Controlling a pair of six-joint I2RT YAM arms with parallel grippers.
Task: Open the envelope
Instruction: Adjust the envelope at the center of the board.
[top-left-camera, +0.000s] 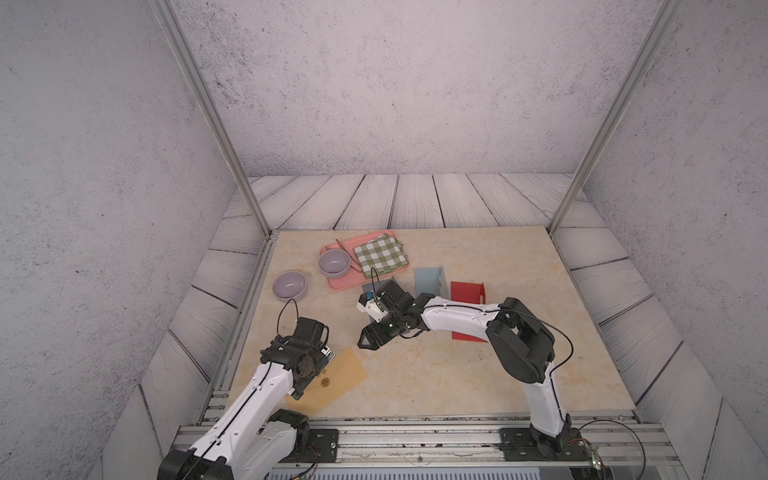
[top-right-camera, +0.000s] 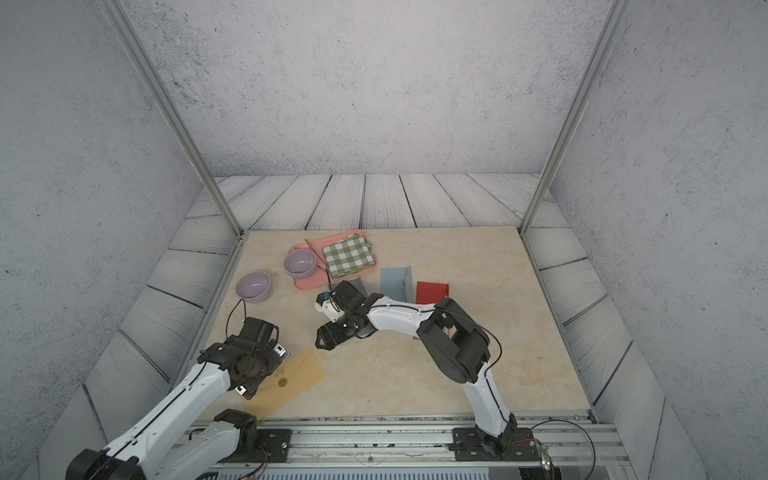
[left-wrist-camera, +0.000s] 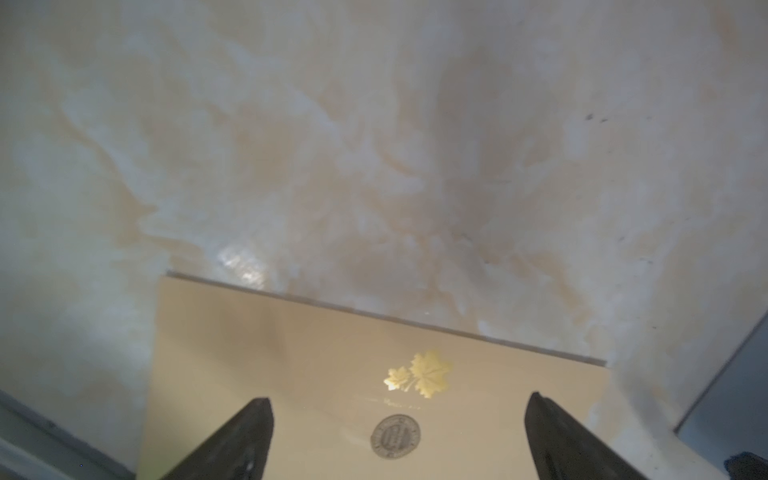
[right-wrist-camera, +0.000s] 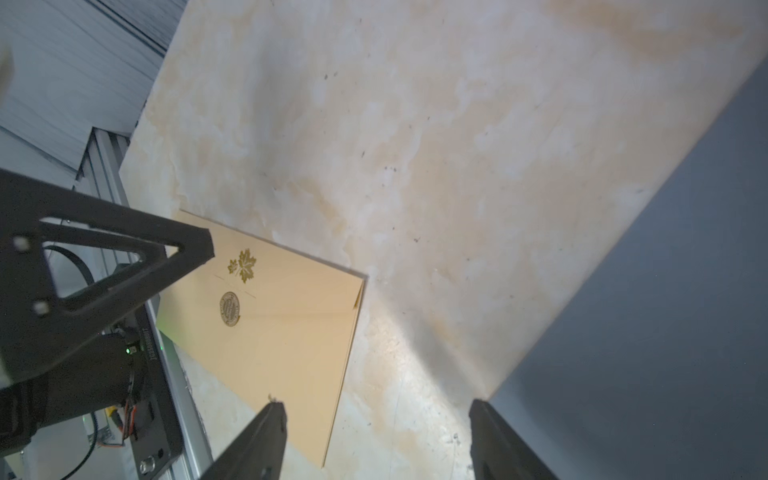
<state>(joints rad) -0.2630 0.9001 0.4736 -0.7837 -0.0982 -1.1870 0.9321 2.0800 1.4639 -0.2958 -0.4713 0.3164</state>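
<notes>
A tan envelope (top-left-camera: 345, 376) (top-right-camera: 303, 372) lies flat at the table's front left. Its face shows a gold maple leaf (left-wrist-camera: 419, 372) and a round seal (left-wrist-camera: 395, 436). My left gripper (top-left-camera: 313, 374) (top-right-camera: 266, 372) (left-wrist-camera: 398, 403) hovers over the envelope's left part, open wide. The seal sits between its fingers and nothing is held. My right gripper (top-left-camera: 366, 334) (top-right-camera: 323, 332) (right-wrist-camera: 376, 405) is near the table's middle, open and empty, facing the envelope (right-wrist-camera: 291, 332). One of its fingertips (right-wrist-camera: 276, 409) is just beyond the envelope's far right corner. A left-gripper finger (right-wrist-camera: 124, 257) shows in the right wrist view.
At the back left stands a pink tray (top-left-camera: 340, 284) holding a green checked cloth (top-left-camera: 379, 254) and a purple bowl (top-left-camera: 333, 262). A second purple bowl (top-left-camera: 289, 285) sits on the table. A blue envelope (top-left-camera: 428, 280) and a red one (top-left-camera: 467, 293) lie behind my right arm.
</notes>
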